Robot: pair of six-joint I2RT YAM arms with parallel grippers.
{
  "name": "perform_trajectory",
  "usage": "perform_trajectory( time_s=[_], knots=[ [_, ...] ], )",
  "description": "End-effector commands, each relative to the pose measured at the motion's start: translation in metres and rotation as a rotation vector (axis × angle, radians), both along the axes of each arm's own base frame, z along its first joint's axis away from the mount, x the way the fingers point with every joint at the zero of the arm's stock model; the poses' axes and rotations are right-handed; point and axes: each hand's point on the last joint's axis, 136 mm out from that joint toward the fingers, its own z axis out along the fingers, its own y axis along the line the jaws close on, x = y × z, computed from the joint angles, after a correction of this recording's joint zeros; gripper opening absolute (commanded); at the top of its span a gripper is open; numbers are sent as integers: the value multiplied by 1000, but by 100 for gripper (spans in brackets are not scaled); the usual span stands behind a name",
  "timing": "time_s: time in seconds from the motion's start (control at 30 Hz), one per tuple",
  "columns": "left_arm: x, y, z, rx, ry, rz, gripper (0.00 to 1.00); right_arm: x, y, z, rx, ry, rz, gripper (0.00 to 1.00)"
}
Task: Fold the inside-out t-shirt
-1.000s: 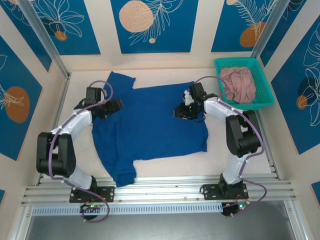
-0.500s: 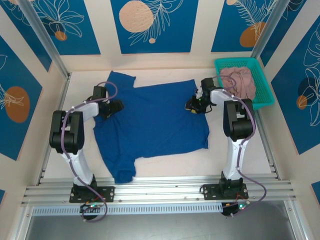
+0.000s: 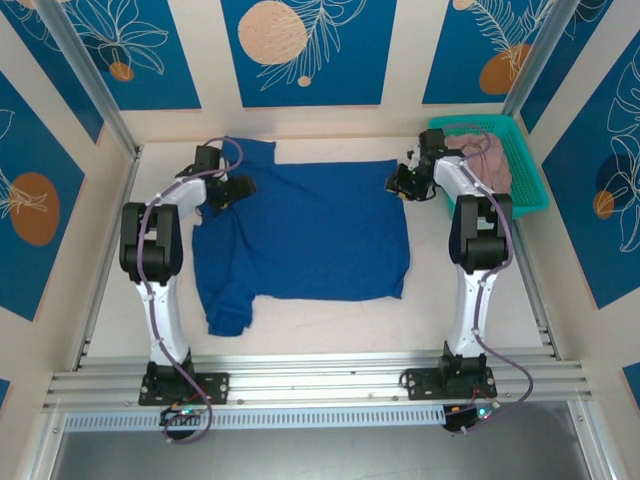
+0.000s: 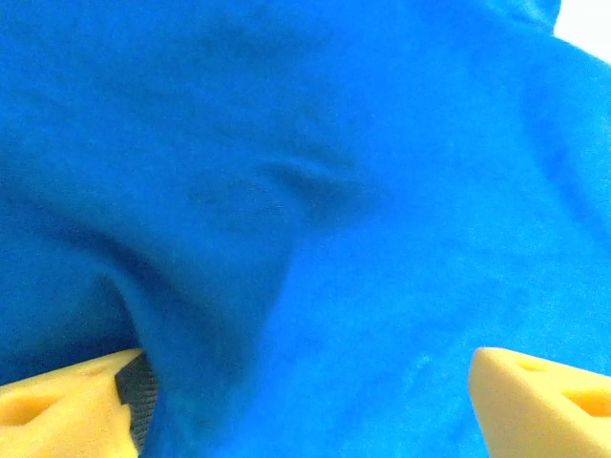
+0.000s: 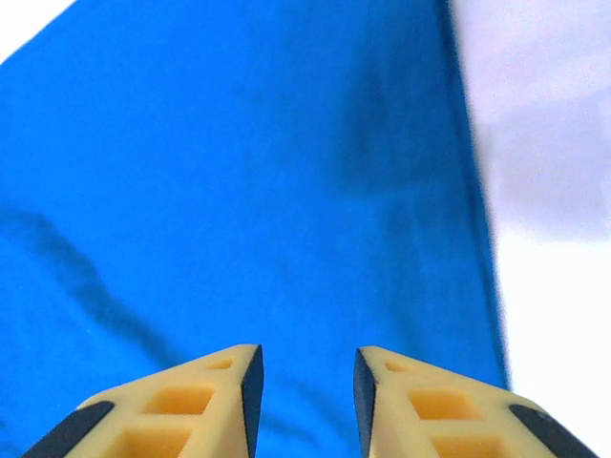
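The inside-out t-shirt (image 3: 300, 230) is royal blue and lies spread flat on the white table, one sleeve at the back left and one at the front left. My left gripper (image 3: 238, 190) is over its back left part. In the left wrist view the blue cloth (image 4: 363, 191) fills the frame and the left gripper (image 4: 307, 358) stands wide open, a fold rising beside one yellow finger (image 4: 67, 405). My right gripper (image 3: 397, 183) sits at the shirt's back right corner. In the right wrist view its pads stand a little apart (image 5: 307, 351) over flat cloth (image 5: 239, 191).
A teal basket (image 3: 528, 165) with a dusty-pink garment (image 3: 480, 160) stands at the back right, just behind the right arm. Bare white table (image 3: 330, 320) lies in front of the shirt. Patterned walls close in the back and sides.
The shirt has slid toward the back wall and lies flatter. Both grippers moved back with it, and both arms are stretched farther out.
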Motion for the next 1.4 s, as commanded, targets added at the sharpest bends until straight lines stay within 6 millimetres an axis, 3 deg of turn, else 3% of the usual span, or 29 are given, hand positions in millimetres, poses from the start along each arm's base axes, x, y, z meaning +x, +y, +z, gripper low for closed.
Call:
perform_trajectory(
  time_s=[0.0, 0.07, 0.13, 0.3, 0.4, 0.5, 0.7, 0.83, 0.97, 1.03, 1.2, 1.37],
  knots=[
    [-23, 3, 77, 27, -136, -18, 86, -50, 54, 57, 38, -130, 166, 37],
    [-46, 8, 94, 29, -181, 2, 86, -90, 97, 65, 75, -165, 279, 40],
    [-74, 14, 98, 32, -195, 28, 87, -135, 145, 69, 125, -184, 408, 44],
    [-151, 39, 77, 76, -158, 109, 87, -248, 257, 56, 192, -193, 710, 49],
    [-185, 52, 66, 72, -127, 151, 88, -292, 307, 44, 212, -176, 845, 50],
    [-206, 67, 65, 88, -132, 211, 88, -310, 335, 23, 180, -154, 908, 51],
    [-225, 75, 69, 108, -141, 242, 88, -320, 369, -4, 282, -42, 929, 51],
    [-229, 75, 67, 115, -130, 233, 88, -323, 381, -20, 291, 2, 937, 49],
    [-231, 73, 67, 108, -128, 224, 88, -324, 387, -30, 300, 33, 930, 42],
    [-233, 72, 66, 102, -123, 218, 88, -322, 386, -33, 297, 40, 922, 36],
    [-241, 65, 65, 67, -114, 192, 88, -310, 375, -24, 323, 57, 881, 3],
    [-252, 55, 70, 19, -122, 159, 88, -297, 345, -1, 350, 37, 829, 0]
  ],
)
